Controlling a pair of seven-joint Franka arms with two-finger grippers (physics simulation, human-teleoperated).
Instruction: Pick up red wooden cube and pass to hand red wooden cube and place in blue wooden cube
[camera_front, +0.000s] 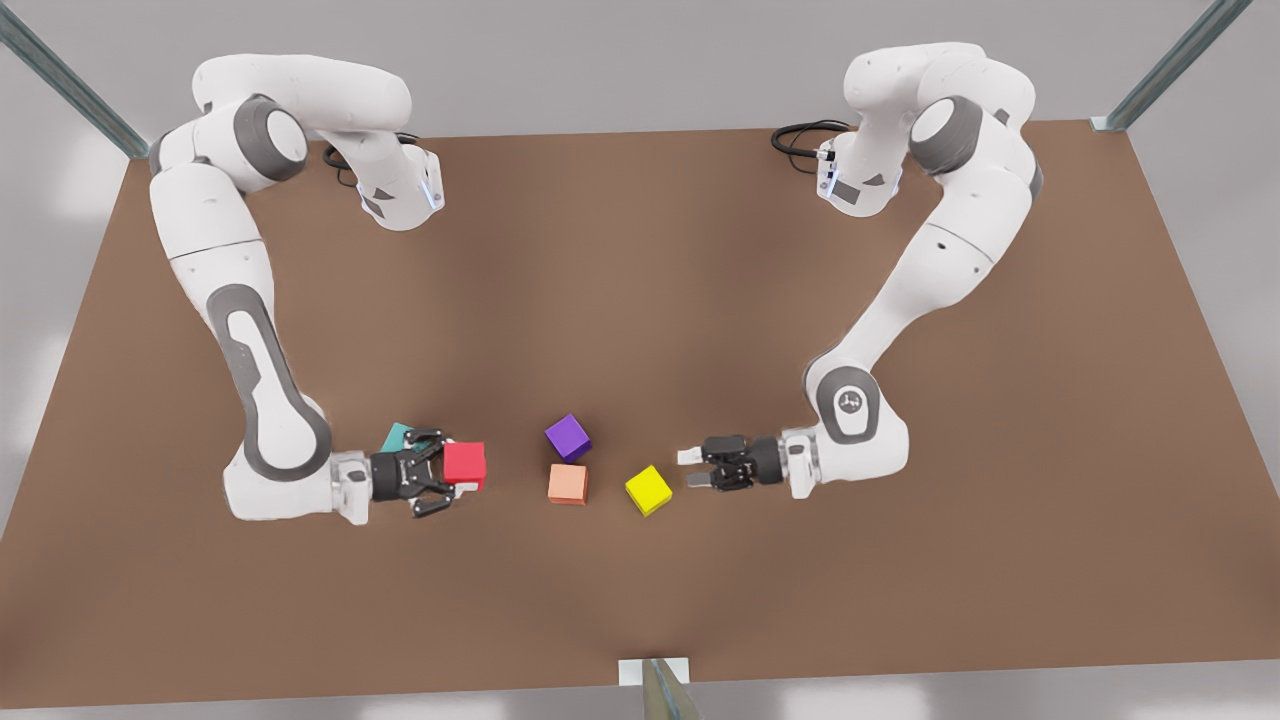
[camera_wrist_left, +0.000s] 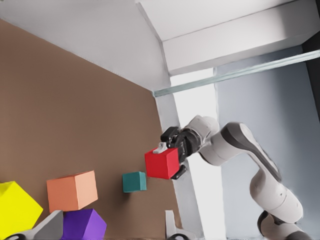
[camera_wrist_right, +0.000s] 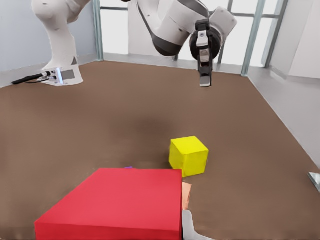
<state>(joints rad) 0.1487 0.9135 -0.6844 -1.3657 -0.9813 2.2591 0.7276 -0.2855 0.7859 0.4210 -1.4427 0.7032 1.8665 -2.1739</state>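
Cube, red wooden cube (camera_front: 465, 464), held by right end effector (camera_front: 440, 470).

The blue wooden cube (camera_front: 397, 436) sits half hidden behind the right gripper (camera_front: 452, 478) in the front view. In the right wrist view the red wooden cube (camera_wrist_right: 117, 205) is cut off by the edge and covers most of the salmon-orange cube (camera_wrist_right: 186, 194).

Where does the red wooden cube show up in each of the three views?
Front view: red wooden cube in the right gripper at the front view's left, beside the blue wooden cube.
Left wrist view: the cube, far off, held by that gripper.
Right wrist view: the cube, large and close.
Shared landmark: the yellow cube.
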